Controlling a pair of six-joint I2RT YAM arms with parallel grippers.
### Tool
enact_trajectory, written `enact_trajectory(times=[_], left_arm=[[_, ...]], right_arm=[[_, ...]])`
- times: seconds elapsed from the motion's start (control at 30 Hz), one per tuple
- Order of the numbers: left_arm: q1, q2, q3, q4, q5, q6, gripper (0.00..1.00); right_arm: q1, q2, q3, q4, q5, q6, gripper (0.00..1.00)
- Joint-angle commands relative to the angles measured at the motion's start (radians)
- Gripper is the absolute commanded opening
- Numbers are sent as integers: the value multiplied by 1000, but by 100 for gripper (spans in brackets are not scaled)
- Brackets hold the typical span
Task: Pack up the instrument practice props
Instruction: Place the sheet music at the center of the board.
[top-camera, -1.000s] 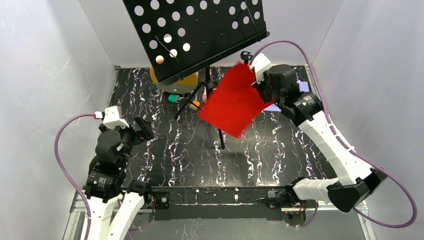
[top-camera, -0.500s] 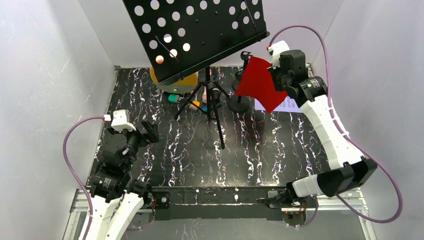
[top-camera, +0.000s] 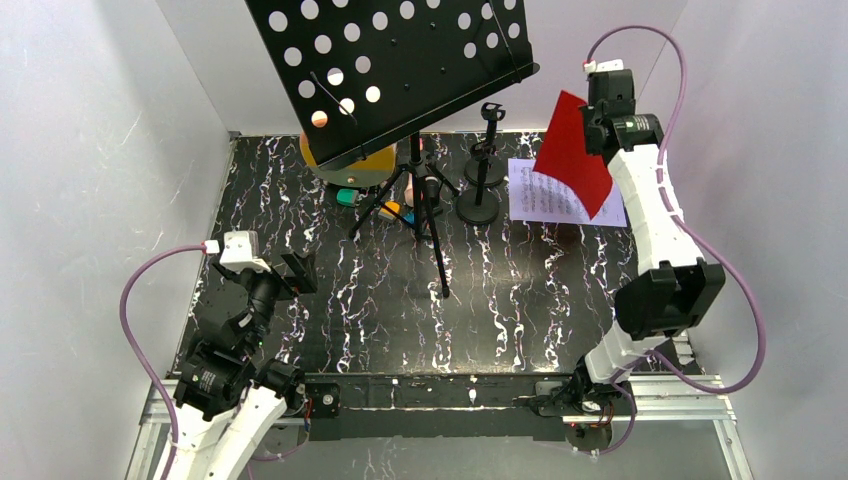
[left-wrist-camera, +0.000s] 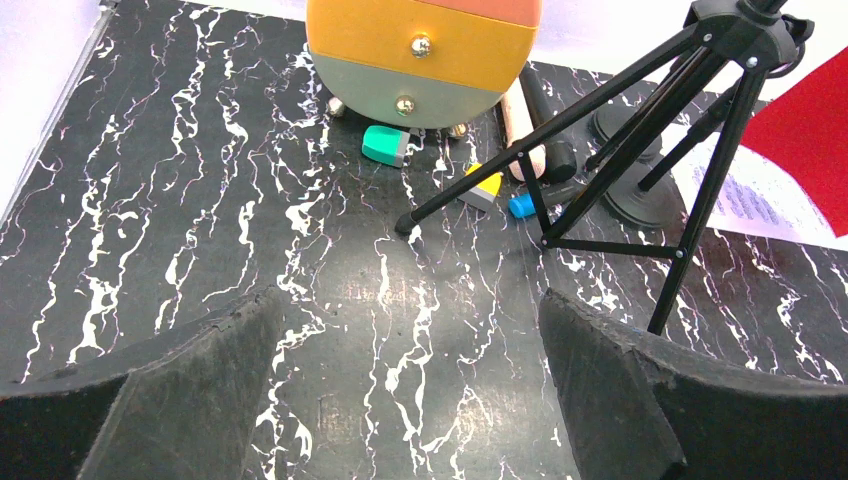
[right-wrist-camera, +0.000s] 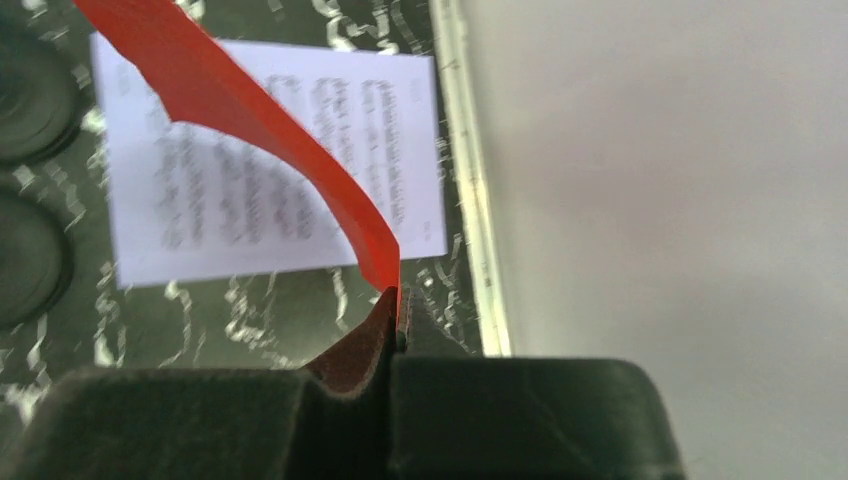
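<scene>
While my right gripper (right-wrist-camera: 396, 325) pinches the red page (top-camera: 574, 152) above the white page (top-camera: 545, 198), my left gripper (left-wrist-camera: 405, 395) gapes, empty.

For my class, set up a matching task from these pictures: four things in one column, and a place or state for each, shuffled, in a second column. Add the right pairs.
Column one
1. red page
2. white page
3. music stand
4. left claw

Column two
A. stands on tripod legs
B. open, holding nothing
C. pinched in the right claw, hanging in the air
D. lies flat on the table

Pairs: 1-C; 2-D; 3-A; 4-B
</scene>
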Motion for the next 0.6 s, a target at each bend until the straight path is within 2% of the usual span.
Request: enact_trajectory(times=[0.0,0.17,0.27,0.4,0.57], left_arm=[[-26,-22,-9,15,-36,18,99],[-34,-26,-12,11,-41,16,98],[-36,-25,-15,8,-41,15,98],[-36,-19,-13,7,-40,15,98],[-36,0,-12,2,-42,11,99]], right_arm=[[-34,92,126,65,221,-31,1],[-37,148,136,237,543,-143,1],[-36,145,93,338,633,-168,2],[-30,150,-13,443,648,-227,1],[-21,225,-28,282,489,-58,1]])
